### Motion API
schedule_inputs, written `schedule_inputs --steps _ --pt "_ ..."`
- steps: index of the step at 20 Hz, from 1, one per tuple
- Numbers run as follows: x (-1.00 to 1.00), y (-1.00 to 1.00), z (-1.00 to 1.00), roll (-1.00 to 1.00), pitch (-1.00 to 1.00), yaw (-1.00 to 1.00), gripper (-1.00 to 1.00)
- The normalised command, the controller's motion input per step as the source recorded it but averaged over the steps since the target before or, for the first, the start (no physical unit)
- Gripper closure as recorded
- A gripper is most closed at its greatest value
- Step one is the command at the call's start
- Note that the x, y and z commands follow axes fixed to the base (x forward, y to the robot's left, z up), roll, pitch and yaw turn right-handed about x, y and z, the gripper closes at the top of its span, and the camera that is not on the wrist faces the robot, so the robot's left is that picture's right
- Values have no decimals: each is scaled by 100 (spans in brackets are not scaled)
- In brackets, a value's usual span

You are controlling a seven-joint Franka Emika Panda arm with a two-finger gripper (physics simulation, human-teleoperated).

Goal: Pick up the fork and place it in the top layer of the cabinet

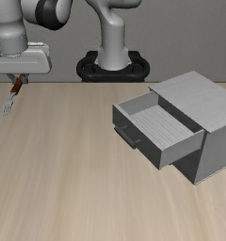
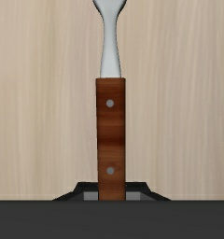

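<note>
Wrist view: claw (image 2: 110, 195) clamped on fork (image 2: 110, 121) handle, long axis straight out, tines away frm claw.

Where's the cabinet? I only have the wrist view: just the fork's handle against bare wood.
Observer: The cabinet stands on the table at the exterior view's right, well away from the end effector.
Operator: Is its top drawer open?
Observer: Yes, the top drawer is pulled out toward the table's middle.
Operator: How does the fork sit overall?
Observer: The fork hangs from the end effector near the exterior view's left edge, tines pointing down toward the table.
</note>
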Motion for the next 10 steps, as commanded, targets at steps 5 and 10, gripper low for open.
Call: schedule_inputs --steps 5,10 --pt "0 100 0 0 0 0 100" --pt "0 100 0 0 0 0 100"
